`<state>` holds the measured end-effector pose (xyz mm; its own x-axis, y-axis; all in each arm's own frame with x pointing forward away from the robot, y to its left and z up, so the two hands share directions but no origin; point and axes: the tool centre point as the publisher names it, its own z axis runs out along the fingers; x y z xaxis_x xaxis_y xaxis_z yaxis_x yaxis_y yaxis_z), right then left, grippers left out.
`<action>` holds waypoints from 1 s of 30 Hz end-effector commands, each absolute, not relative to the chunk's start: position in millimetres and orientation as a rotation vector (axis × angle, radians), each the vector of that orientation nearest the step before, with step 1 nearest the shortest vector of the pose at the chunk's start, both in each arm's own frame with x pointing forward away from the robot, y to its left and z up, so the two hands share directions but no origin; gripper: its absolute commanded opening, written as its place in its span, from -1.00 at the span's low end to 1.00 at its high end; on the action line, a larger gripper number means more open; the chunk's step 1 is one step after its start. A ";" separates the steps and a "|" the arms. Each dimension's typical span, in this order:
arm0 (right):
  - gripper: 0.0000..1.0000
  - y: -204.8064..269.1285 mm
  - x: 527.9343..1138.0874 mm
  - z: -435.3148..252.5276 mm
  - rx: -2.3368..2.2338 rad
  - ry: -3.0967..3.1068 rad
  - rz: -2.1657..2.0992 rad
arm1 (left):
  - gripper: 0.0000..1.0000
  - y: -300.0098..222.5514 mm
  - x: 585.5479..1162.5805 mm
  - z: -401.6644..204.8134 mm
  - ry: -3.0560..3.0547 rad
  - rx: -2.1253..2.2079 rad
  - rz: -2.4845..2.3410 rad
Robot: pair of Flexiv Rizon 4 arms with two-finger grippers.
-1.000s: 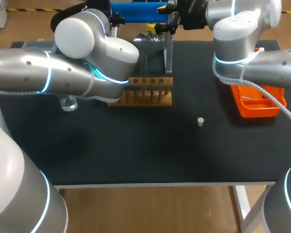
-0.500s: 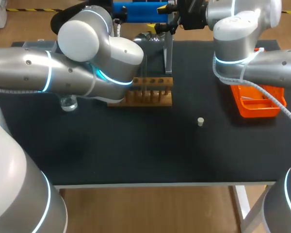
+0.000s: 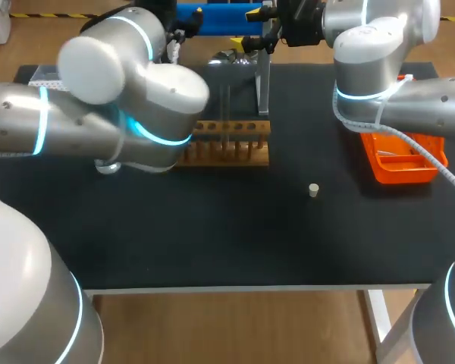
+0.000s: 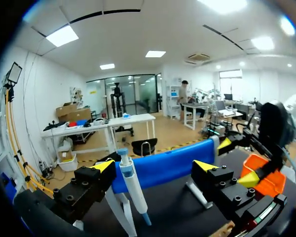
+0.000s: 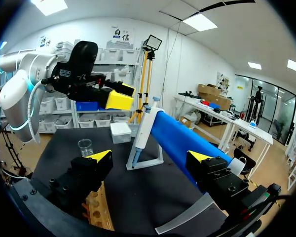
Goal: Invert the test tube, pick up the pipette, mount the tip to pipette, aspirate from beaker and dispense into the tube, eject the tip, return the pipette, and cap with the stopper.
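The pipette (image 4: 133,185) stands upright at the worktop's (image 3: 235,227) far edge, just ahead of the left gripper (image 4: 154,167), whose fingers are spread wide and hold nothing. The right gripper (image 5: 150,157), also wide and empty, hovers near that edge. A wooden rack (image 3: 231,142) sits nearer the middle, and a small stopper (image 3: 313,189) lies apart from it.
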<state>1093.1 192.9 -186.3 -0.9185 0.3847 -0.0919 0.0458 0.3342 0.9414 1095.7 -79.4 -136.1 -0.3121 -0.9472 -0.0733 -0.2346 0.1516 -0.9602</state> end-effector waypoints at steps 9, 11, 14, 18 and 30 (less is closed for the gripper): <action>1.00 191.8 1093.6 -185.0 0.383 2.313 1.609 | 1.00 -52.9 1031.5 -114.5 2.196 -0.583 -1.504; 1.00 191.8 1093.6 -185.0 0.383 2.313 1.609 | 1.00 -53.7 1026.7 -115.1 2.254 -0.519 -1.518; 1.00 191.8 1093.6 -185.0 0.383 2.313 1.609 | 1.00 -57.3 1017.2 -118.5 2.298 -0.422 -1.577; 1.00 191.8 1093.6 -185.0 0.383 2.313 1.609 | 1.00 -64.7 1003.0 -128.8 2.338 -0.325 -1.634; 1.00 191.8 1093.6 -185.0 0.383 2.313 1.609 | 1.00 -96.5 971.5 -161.5 2.335 -0.204 -1.722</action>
<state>1093.1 192.9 -186.3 -0.9184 0.3847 -0.0918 0.0459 0.3342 0.9414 971.0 -100.0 -153.1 -0.8974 -0.4140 -0.1529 -0.0119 0.3689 -0.9294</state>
